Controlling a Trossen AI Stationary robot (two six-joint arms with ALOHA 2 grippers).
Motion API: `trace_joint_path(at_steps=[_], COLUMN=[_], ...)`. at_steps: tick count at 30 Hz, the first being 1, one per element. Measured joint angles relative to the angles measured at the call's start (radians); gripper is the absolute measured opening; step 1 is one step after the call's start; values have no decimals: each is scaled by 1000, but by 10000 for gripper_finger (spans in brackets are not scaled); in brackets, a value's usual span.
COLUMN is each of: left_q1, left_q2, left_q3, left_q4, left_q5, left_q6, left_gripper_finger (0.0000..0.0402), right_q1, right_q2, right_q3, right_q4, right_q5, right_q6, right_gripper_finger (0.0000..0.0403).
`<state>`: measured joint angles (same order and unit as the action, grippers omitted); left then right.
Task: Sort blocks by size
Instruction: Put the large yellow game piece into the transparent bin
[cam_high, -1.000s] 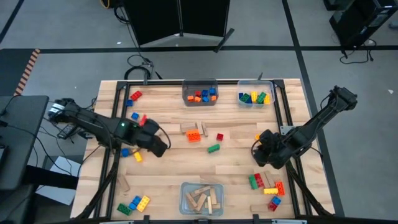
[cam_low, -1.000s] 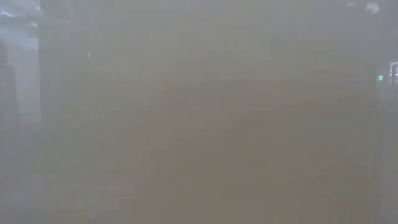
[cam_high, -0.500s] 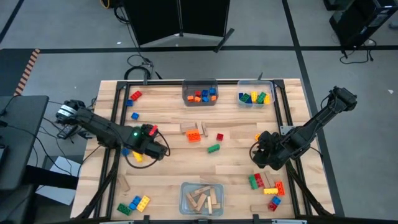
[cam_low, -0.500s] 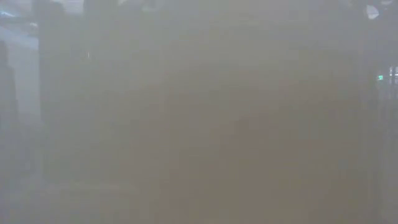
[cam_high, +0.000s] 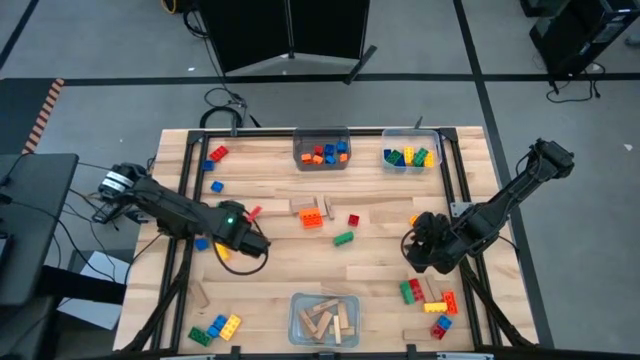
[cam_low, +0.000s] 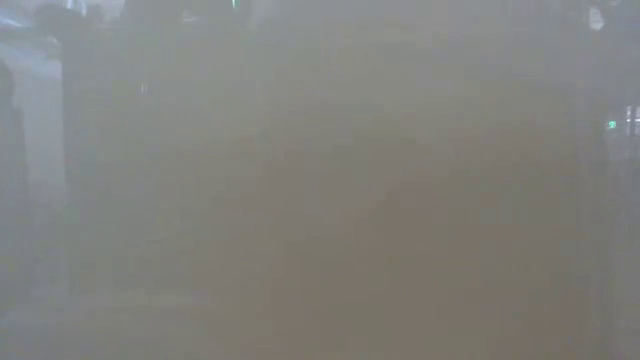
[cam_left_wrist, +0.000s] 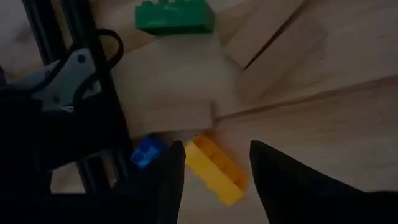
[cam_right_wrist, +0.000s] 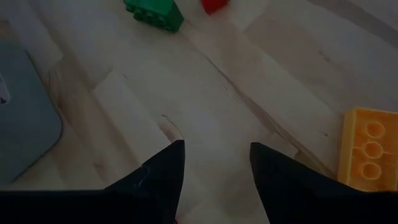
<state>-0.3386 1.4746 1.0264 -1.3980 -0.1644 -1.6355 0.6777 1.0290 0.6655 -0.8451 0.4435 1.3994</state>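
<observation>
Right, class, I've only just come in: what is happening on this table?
Two robot arms are sorting toy blocks into clear bins. The left pincer hangs open just above a yellow brick near the table's left side, not gripping it. The right pincer is open over bare wood on the right, holding nothing. One bin already holds wooden blocks; many bricks lie loose.
</observation>
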Motion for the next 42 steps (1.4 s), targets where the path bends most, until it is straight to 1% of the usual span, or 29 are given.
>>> trace_joint_path(at_steps=[3, 5, 8, 10, 14, 16, 26, 31, 36, 38, 42], left_q1=[1, 0, -8, -26, -56, -64, -68, -68, -75, -82, -95], left_q2=[16, 29, 49, 62, 104, 134, 265, 280, 280, 280, 280], left_q3=[0, 0, 0, 0, 0, 0, 0, 0, -14, -39, -102], left_q4=[-1, -15, -67, -85, -90, -89, 13, 20, 29, 77, 232], left_q5=[24, 66, 152, 188, 195, 194, 207, 208, 192, 204, 228], left_q6=[-22, -67, -201, -295, -485, -534, -624, -628, -655, -664, -708], left_gripper_finger=[189, 189, 189, 189, 189, 189, 189, 189, 188, 188, 188], right_q1=[0, 0, 0, 0, 0, 0, 0, 1, 1, 1, 2], right_q2=[0, 0, 0, 0, 0, 0, 0, 0, 0, 0, 0], right_q3=[0, 0, 0, 0, 0, 0, 0, 0, 0, 0, 0], right_q4=[9, 8, 8, 9, 12, 14, 16, 23, 24, 33, 45], right_q5=[0, 0, 0, 0, 0, 0, 0, -4, -36, -47, -50], right_q6=[-15, -16, -20, -27, -34, -34, -42, -42, -42, -42, -42], right_gripper_finger=[198, 198, 196, 195, 195, 195, 195, 196, 195, 195, 197])
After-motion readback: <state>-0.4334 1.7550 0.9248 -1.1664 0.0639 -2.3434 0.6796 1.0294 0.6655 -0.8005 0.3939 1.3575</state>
